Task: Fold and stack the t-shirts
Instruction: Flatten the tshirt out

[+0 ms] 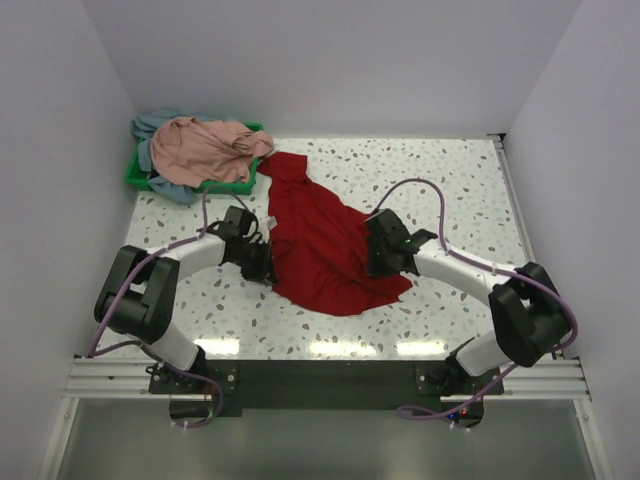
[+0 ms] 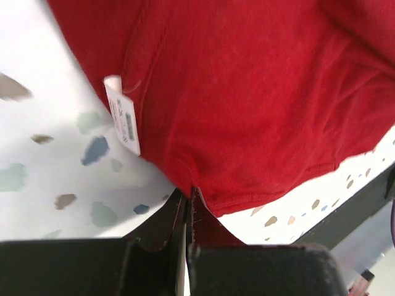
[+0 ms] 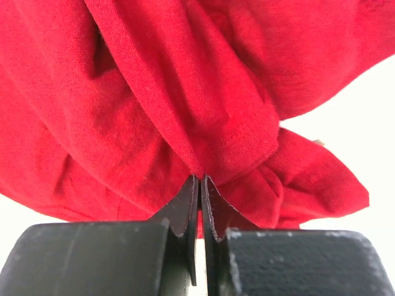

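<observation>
A bright red t-shirt (image 1: 320,240) lies crumpled in the middle of the speckled table. My left gripper (image 1: 268,268) is shut on its left hem; in the left wrist view the jaws (image 2: 188,191) pinch the red cloth (image 2: 247,92) at its edge, beside a white label (image 2: 123,117). At the shirt's right side my right gripper (image 1: 380,258) is shut on a fold of the same shirt (image 3: 185,92), its tips (image 3: 200,179) meeting in the cloth. A dusty pink t-shirt (image 1: 205,150) and a grey-blue t-shirt (image 1: 165,180) are heaped at the back left.
The green tray (image 1: 135,176) holds the pink and grey-blue heap at the back left corner. White walls close in the table on the left, back and right. A black rail (image 1: 320,375) runs along the near edge.
</observation>
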